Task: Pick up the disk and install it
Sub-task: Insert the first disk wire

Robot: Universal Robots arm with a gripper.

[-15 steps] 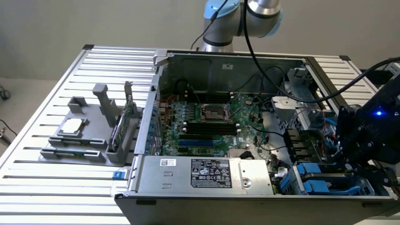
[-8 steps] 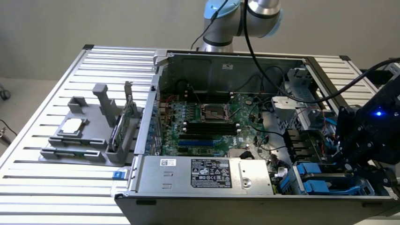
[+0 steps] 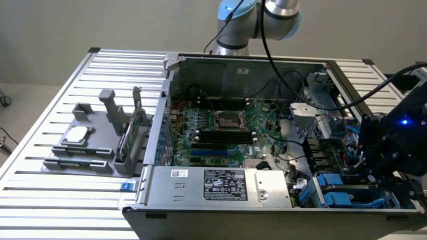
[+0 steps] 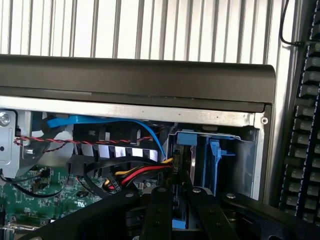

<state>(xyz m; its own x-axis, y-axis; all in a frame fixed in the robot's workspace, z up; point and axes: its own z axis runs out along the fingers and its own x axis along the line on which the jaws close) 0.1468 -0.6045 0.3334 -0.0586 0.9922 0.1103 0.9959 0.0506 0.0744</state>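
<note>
- Table (image 3: 40,200): on the exterior view's left, a grey fixture (image 3: 80,150) sits on the slats. It holds a small square chip (image 3: 77,133) in one pocket and a card (image 3: 137,125) standing upright in a slot beside it.
- Case (image 3: 167,100): it lies open in the middle. Inside are the motherboard (image 3: 223,130) and, along the near edge, the power supply (image 3: 220,185).
- Drive bay (image 4: 245,165): it is in the case's corner on the exterior view's right. Blue caddies (image 3: 333,182) are racked in it side by side, and one caddy (image 4: 215,160) stands just beside the slot being worked.
- Cables: a red and yellow bundle (image 4: 140,175) and a flat blue cable (image 4: 100,120) run close to that slot's mouth.
- Gripper (image 3: 390,170): it hangs over the bay. In the wrist view the gripper (image 4: 179,192) has its fingers (image 4: 160,210) drawn narrow, with a thin slab clamped on edge between them.
- Disk (image 4: 181,165): that slab appears to be the disk, a dark edge with its blue carrier showing above and below the fingers. It stands upright and is already partly down in the slot.
- Step, as I judge it: the pick-up is done and the install is in hand, with the disk entering its slot but not seen fully seated.
- What this step calls for: keeping the disk square to the slot walls, a firm grip so it does not tilt, and staying clear of the red and yellow bundle at the mouth.
</note>
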